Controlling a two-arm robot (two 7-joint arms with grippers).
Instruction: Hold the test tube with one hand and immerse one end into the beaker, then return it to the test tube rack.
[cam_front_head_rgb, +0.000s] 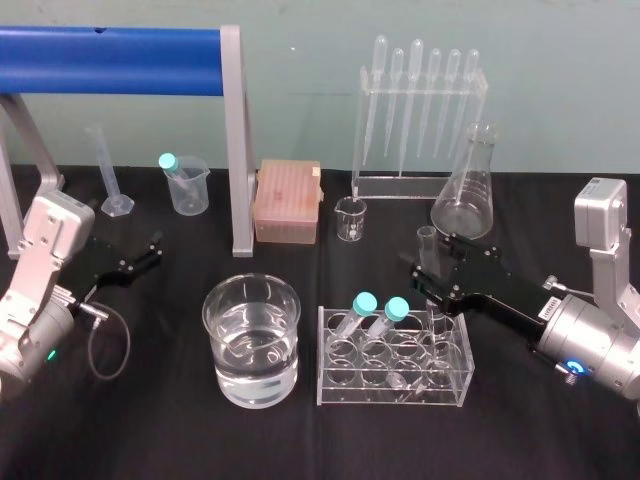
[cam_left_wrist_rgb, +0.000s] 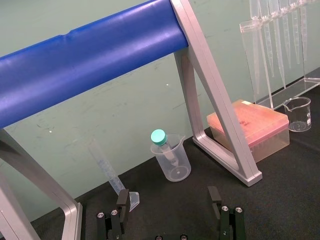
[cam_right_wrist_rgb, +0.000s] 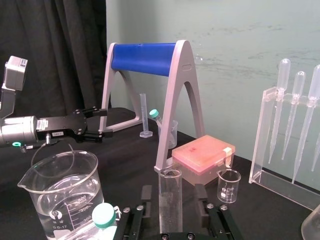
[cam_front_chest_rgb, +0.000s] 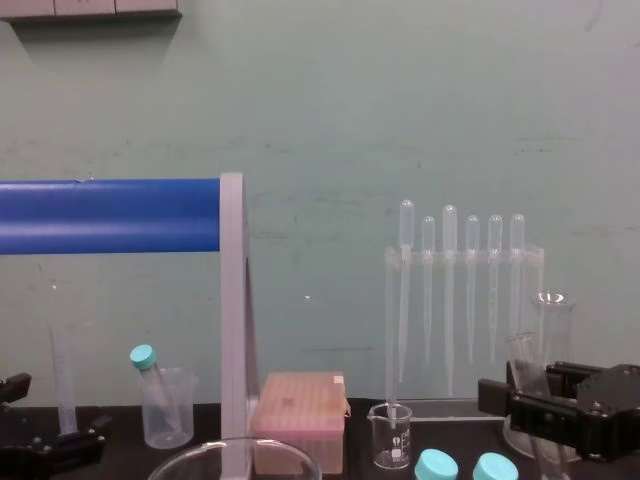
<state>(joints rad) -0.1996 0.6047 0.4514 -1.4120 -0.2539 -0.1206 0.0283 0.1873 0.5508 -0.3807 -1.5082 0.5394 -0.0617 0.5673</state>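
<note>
The test tube (cam_front_head_rgb: 427, 243) stands upright at the back right of the clear test tube rack (cam_front_head_rgb: 395, 372). My right gripper (cam_front_head_rgb: 432, 263) reaches in from the right, and its fingers flank the tube. In the right wrist view the test tube (cam_right_wrist_rgb: 170, 202) rises between the two fingers (cam_right_wrist_rgb: 146, 197) with a small gap on each side, so the gripper (cam_right_wrist_rgb: 173, 191) is open. The chest view shows the tube (cam_front_chest_rgb: 524, 372) in front of the same gripper (cam_front_chest_rgb: 525, 398). The beaker (cam_front_head_rgb: 252, 340), half full of water, sits left of the rack. My left gripper (cam_front_head_rgb: 148, 253) rests open at the far left, with nothing between its fingers (cam_left_wrist_rgb: 122, 200).
Two teal-capped tubes (cam_front_head_rgb: 366, 304) lean in the rack. Behind it are a small beaker (cam_front_head_rgb: 351, 219), a conical flask (cam_front_head_rgb: 467, 190), a pipette stand (cam_front_head_rgb: 420, 120) and a pink tip box (cam_front_head_rgb: 288, 202). A blue-barred frame (cam_front_head_rgb: 236, 140), a plastic beaker (cam_front_head_rgb: 188, 185) and a cylinder (cam_front_head_rgb: 110, 175) stand at the back left.
</note>
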